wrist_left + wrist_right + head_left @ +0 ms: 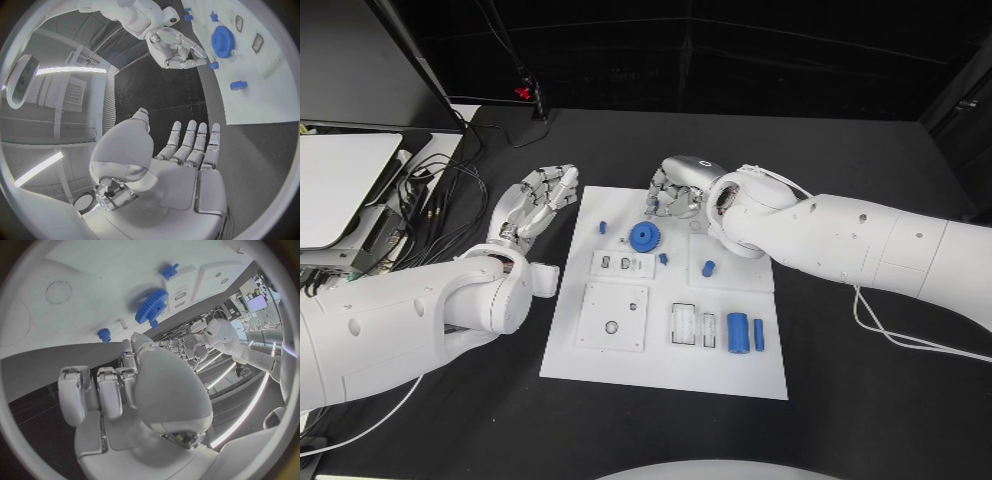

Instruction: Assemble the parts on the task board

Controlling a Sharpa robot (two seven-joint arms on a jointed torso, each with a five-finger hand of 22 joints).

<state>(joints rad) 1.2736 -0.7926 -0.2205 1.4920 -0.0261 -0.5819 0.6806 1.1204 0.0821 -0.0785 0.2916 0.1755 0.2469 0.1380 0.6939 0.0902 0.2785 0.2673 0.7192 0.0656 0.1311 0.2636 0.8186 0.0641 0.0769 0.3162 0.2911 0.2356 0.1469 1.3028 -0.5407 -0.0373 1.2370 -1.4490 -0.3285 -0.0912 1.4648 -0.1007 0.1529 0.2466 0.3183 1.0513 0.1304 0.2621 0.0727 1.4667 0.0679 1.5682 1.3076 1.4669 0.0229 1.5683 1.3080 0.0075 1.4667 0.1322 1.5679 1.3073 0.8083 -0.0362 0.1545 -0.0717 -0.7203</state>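
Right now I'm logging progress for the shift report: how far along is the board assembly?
Early. The blue gear lies loose on the task board. Nothing is in hand: the left hand hovers open beside the board, and the right hand is over the board's far edge with fingers curled, apparently holding nothing. Left: the two blue cylinders and small blue pieces lie loose too.

- The left arm reaches in from the near left, its forearm angled toward the middle of the table.
- The left hand (538, 197) is empty, fingers (187, 142) straight and slightly apart.
- The right arm comes in from the right, bent.
- The right hand (675, 190) has its fingers (94, 392) curled inward, holding nothing visible.
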